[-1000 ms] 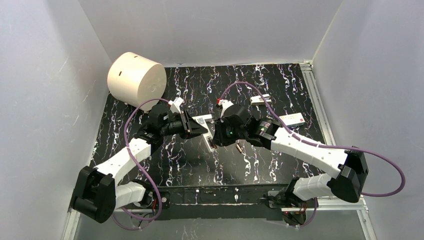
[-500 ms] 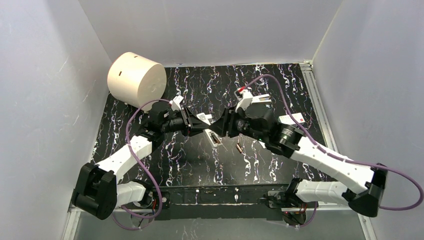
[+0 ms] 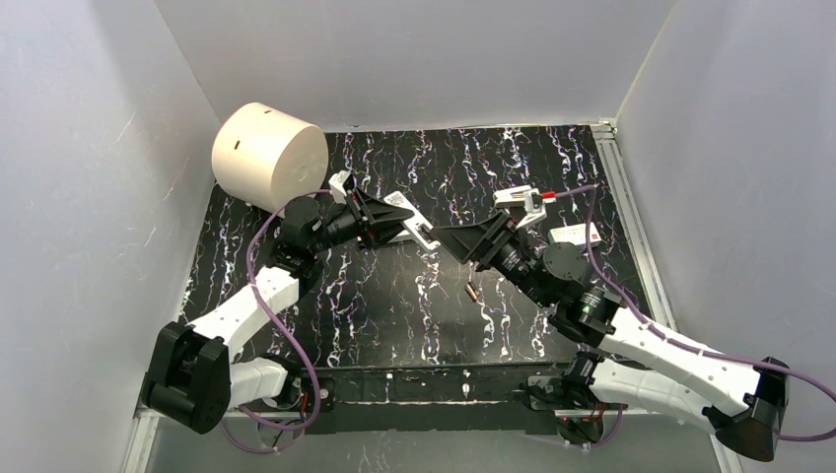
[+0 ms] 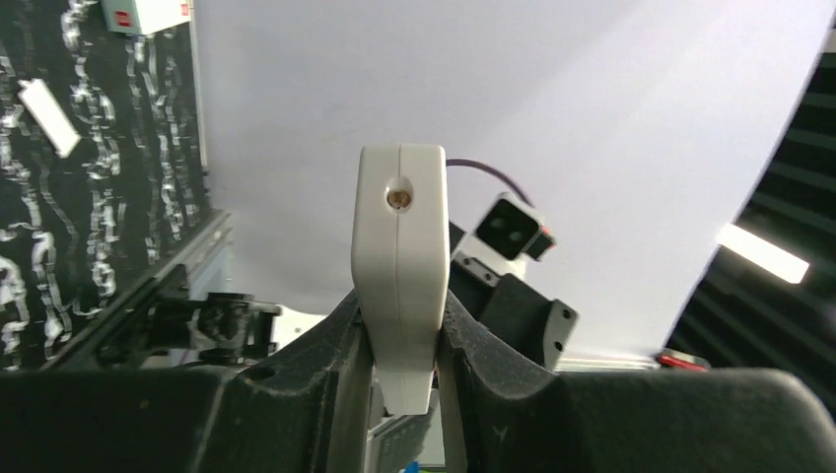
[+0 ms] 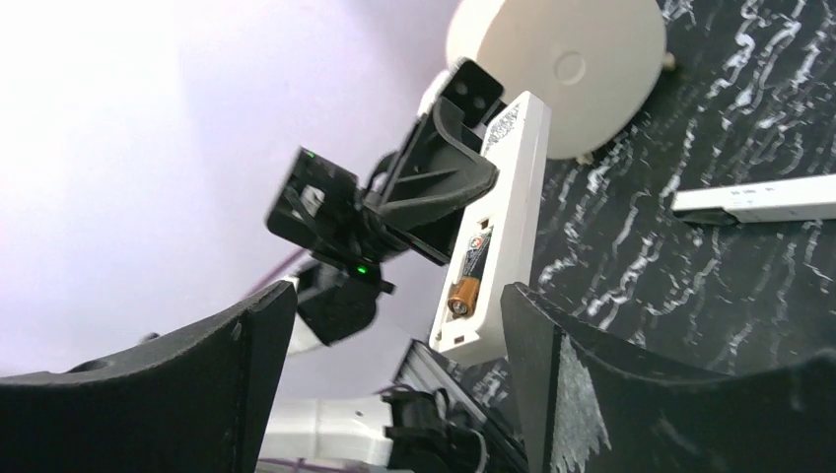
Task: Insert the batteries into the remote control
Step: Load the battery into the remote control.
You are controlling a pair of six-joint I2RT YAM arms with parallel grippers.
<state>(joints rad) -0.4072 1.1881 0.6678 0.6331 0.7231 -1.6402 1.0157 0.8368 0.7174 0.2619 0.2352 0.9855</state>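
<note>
Plain white walls [image 3: 414,59] close in at the back and on both sides. The table [image 3: 394,315] has a black top veined in white, a metal rail [image 3: 628,197] along its right edge, all softly, evenly lit.

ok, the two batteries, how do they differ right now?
Place: the seated battery sits in the back recess of the remote control; the loose battery lies on the table.
Support: the seated battery is held off the table with the remote control, which the left gripper clamps; the loose battery rests free, with no gripper on it.
Shared: both are small dark cells with a copper tint.
</note>
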